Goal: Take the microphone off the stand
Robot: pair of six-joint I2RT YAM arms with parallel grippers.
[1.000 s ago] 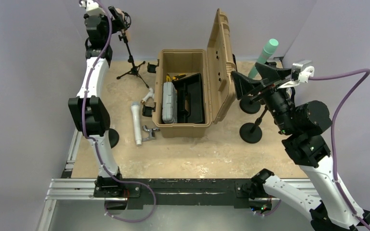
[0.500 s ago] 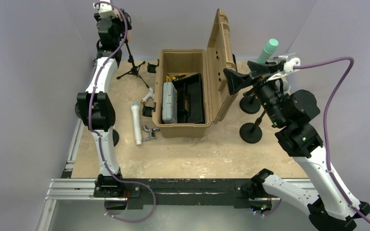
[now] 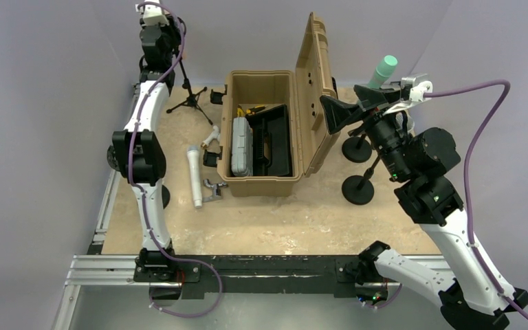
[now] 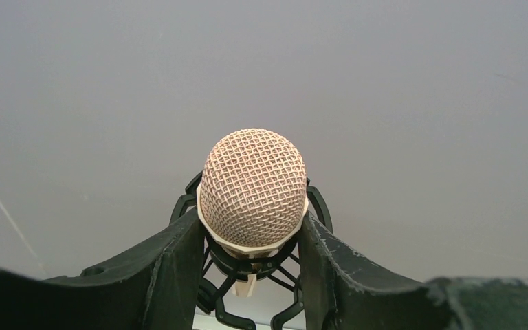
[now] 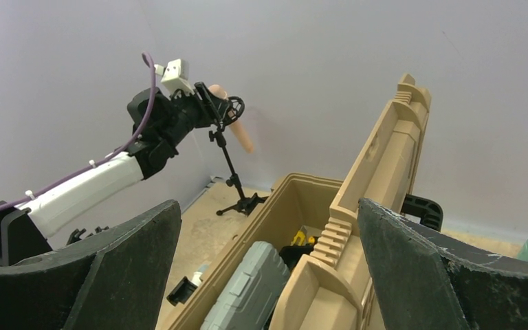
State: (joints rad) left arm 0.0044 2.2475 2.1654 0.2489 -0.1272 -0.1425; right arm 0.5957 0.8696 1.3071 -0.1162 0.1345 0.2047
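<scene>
A pink-beige microphone with a mesh head sits in a black shock mount on top of a black tripod stand at the back left corner. My left gripper is raised to the top of the stand, and its two fingers press against both sides of the microphone head. In the right wrist view the microphone body slants down out of the mount, with the left gripper on its head. My right gripper is open and empty, hovering by the toolbox lid.
An open tan toolbox holds a grey case; its lid stands upright. A white microphone and small parts lie left of it. Two round-base stands, one with a green microphone, stand at the right.
My left gripper has swung right onto the microphone head at the top of the stand. My right gripper has hardly moved.
</scene>
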